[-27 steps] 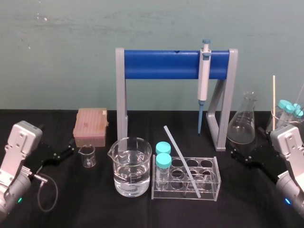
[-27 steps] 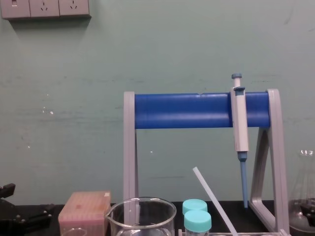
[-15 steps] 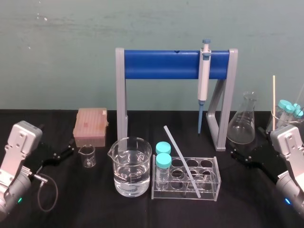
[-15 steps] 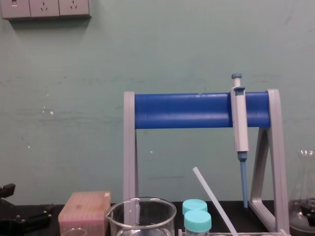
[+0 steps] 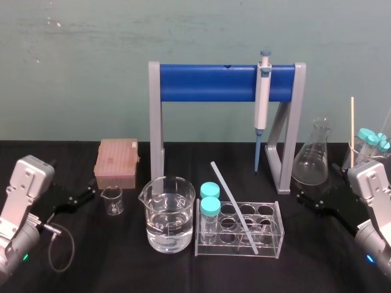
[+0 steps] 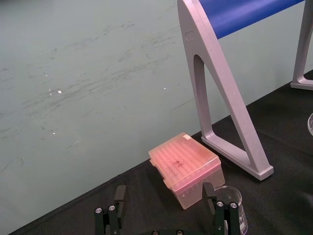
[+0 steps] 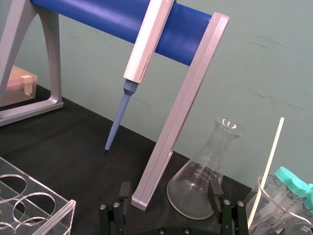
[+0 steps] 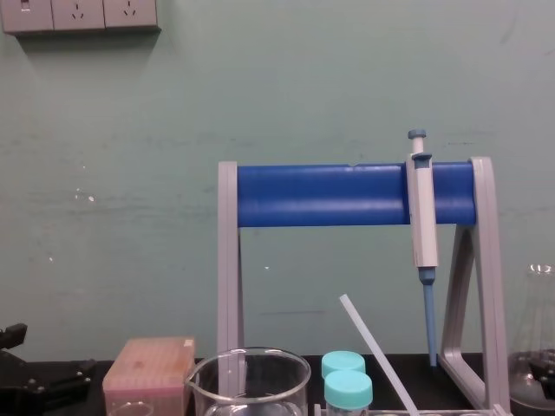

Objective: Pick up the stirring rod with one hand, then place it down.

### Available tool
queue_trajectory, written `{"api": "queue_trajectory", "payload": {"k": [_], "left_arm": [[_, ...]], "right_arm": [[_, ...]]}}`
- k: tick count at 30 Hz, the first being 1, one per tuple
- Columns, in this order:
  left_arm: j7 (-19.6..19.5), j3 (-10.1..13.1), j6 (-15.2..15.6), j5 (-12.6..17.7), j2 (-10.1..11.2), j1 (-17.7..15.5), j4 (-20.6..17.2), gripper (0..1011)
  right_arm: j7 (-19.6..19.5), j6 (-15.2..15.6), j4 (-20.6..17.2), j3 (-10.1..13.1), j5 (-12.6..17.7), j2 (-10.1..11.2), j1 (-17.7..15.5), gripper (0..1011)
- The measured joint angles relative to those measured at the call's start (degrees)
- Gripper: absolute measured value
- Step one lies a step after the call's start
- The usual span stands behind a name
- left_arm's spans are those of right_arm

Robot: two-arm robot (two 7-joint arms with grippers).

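Black cloth covers the table (image 5: 122,268). A scuffed teal wall (image 5: 79,67) backs it, with wall sockets (image 8: 80,15) high up in the chest view.

Centre: the stirring rod (image 5: 233,206) stands tilted in the clear test-tube rack (image 5: 276,235). Its lower end is in a well toward the rack's front right. Its upper end leans back and left, free above the rim. Two teal-capped tubes (image 5: 210,206) stand at the rack's left end, just beside the rod's upper half; whether they touch it I cannot tell. A large beaker (image 5: 183,195) of clear liquid sits just left of the rack.

Behind: a grey pipette stand (image 5: 156,116) with a blue crossbar. The pipette (image 5: 263,97) hangs at its right end, its tip near the rod's top but apart from it.

Flanks: a pink tip box (image 5: 116,162) and a small beaker (image 5: 112,200) are on the left. A conical flask (image 5: 311,159) is on the right.

Left hand (image 5: 85,195) is low at the table's left side, fingers (image 6: 120,193) spread and holding nothing, pointed at the tip box and small beaker. Right hand (image 5: 311,201) is low at the right side, fingers (image 7: 215,188) spread and holding nothing, the flask just ahead of it.

Bare cloth lies between the right hand and the rack; the two beakers stand between the left hand and the rack. A bare strip runs along the table's front.
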Motion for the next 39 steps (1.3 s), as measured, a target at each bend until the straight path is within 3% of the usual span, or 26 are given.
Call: {"api": "queue_trajectory", "payload": {"k": [27, 30, 33, 39], "left_arm": [[0.00, 0.00, 0.00, 0.00, 0.00, 0.00, 0.00, 1000], [0.00, 0.00, 0.00, 0.00, 0.00, 0.00, 0.00, 1000], [0.00, 0.00, 0.00, 0.00, 0.00, 0.00, 0.00, 1000], [0.00, 0.00, 0.00, 0.00, 0.00, 0.00, 0.00, 1000]], "right_arm": [[0.26, 0.26, -0.02, 0.76, 0.19, -0.15, 0.04, 1000], [2.14, 0.45, -0.62, 2.08, 2.10, -0.50, 0.41, 1000], [7.10, 1.59, -2.08, 3.78, 7.16, -1.17, 1.33, 1000], [15.78, 5.25, -4.34, 4.77, 14.07, -2.07, 3.12, 1000]]}}
